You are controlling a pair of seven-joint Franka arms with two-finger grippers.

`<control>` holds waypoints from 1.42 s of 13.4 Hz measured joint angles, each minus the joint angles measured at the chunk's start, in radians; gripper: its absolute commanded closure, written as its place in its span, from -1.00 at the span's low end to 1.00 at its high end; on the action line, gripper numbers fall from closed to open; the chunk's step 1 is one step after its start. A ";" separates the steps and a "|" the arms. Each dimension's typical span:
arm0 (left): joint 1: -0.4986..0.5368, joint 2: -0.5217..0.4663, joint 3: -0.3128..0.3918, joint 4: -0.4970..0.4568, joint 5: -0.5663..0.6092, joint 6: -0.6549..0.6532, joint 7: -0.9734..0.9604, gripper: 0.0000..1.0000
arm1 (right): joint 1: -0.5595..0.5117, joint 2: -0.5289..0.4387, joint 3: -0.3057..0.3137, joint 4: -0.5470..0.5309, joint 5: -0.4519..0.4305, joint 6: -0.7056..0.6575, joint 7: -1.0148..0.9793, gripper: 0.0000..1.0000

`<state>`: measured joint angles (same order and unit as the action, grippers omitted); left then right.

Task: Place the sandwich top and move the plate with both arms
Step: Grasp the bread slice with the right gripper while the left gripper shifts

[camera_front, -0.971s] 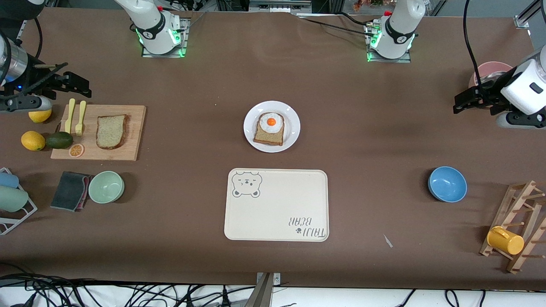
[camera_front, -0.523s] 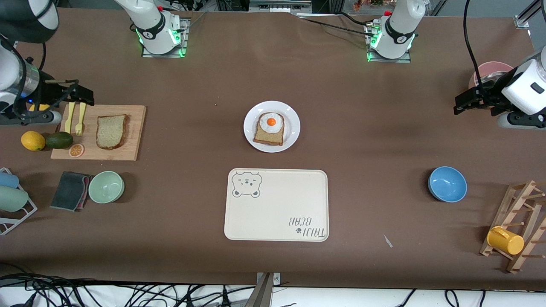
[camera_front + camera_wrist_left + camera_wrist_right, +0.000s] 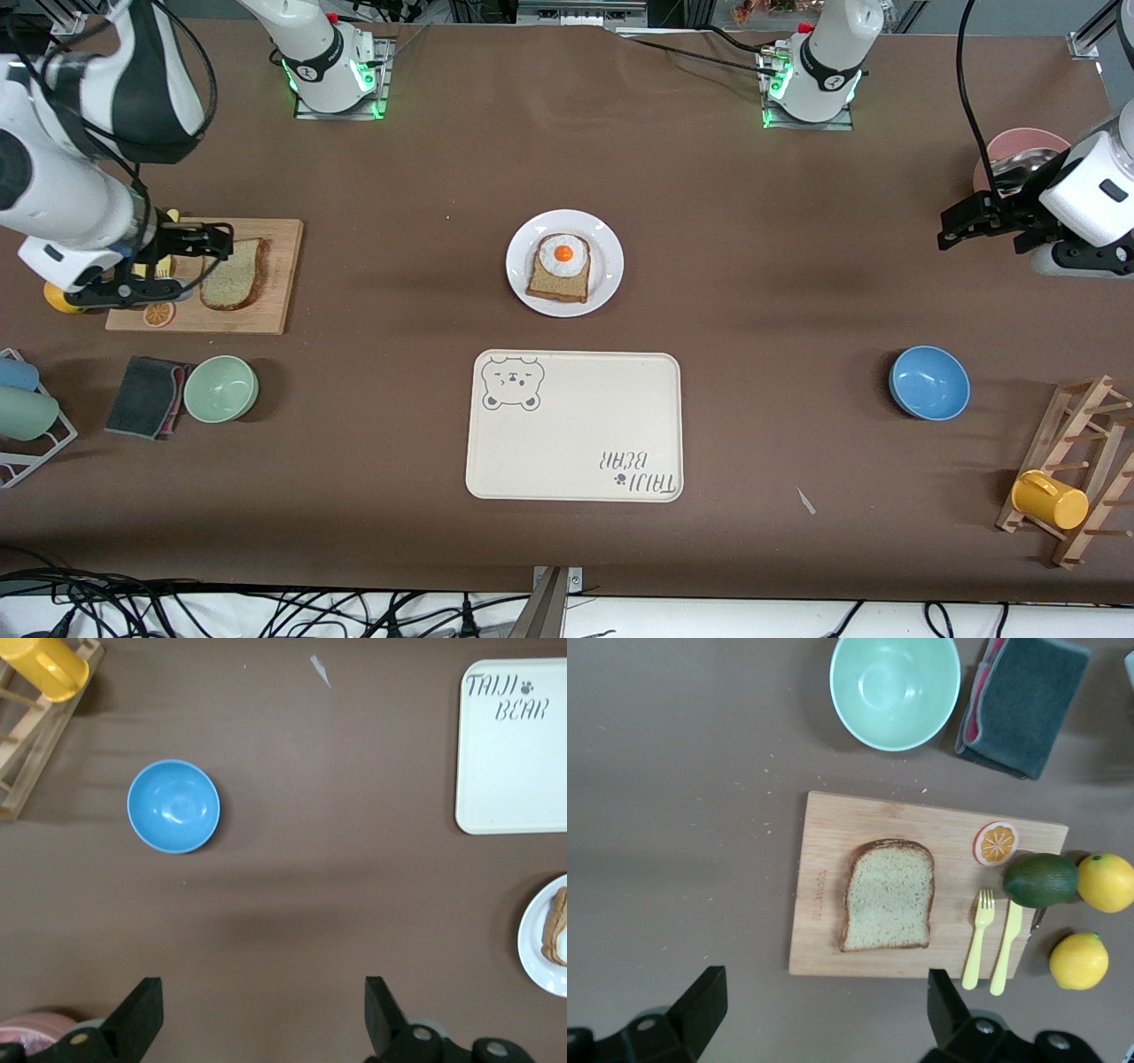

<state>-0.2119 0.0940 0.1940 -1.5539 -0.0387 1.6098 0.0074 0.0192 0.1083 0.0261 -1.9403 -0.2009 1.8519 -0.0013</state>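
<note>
The right gripper (image 3: 217,252) hangs wide open and empty over the wooden cutting board (image 3: 266,306) where the sandwich top (image 3: 237,275) lies flat, well apart from the plate (image 3: 607,252), while the left gripper (image 3: 961,226) waits, open and empty, above the bare table (image 3: 797,221).

A wide table (image 3: 709,177) covered in matte brown cloth fills the view under soft, even light that casts faint shadows. Below the table's near edge, tangled black cables (image 3: 177,611) lie on a white floor (image 3: 709,620). Above its top edge stands dark metal framing (image 3: 576,11).
</note>
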 measured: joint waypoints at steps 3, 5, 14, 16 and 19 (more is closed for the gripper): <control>0.000 0.043 -0.001 -0.011 0.000 0.059 0.000 -1.00 | -0.001 0.004 -0.004 -0.192 -0.046 0.226 0.038 -0.98; 0.001 0.075 -0.001 -0.017 0.000 0.081 0.000 -1.00 | -0.002 0.013 -0.006 -0.294 -0.115 0.349 0.086 -0.57; 0.001 0.156 -0.019 -0.021 -0.003 0.135 0.000 -1.00 | -0.006 0.223 -0.084 -0.345 -0.189 0.539 0.118 -0.06; -0.001 0.172 -0.034 -0.025 -0.007 0.155 0.000 -1.00 | -0.006 0.223 -0.084 -0.343 -0.193 0.540 0.120 0.11; 0.001 0.171 -0.035 -0.026 -0.007 0.158 0.000 -1.00 | -0.006 0.221 -0.088 -0.342 -0.205 0.538 0.120 0.42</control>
<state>-0.2107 0.2652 0.1593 -1.5795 -0.0460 1.7679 0.0074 0.0134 0.3292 -0.0618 -2.2825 -0.4063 2.3904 0.1188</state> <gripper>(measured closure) 0.000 0.608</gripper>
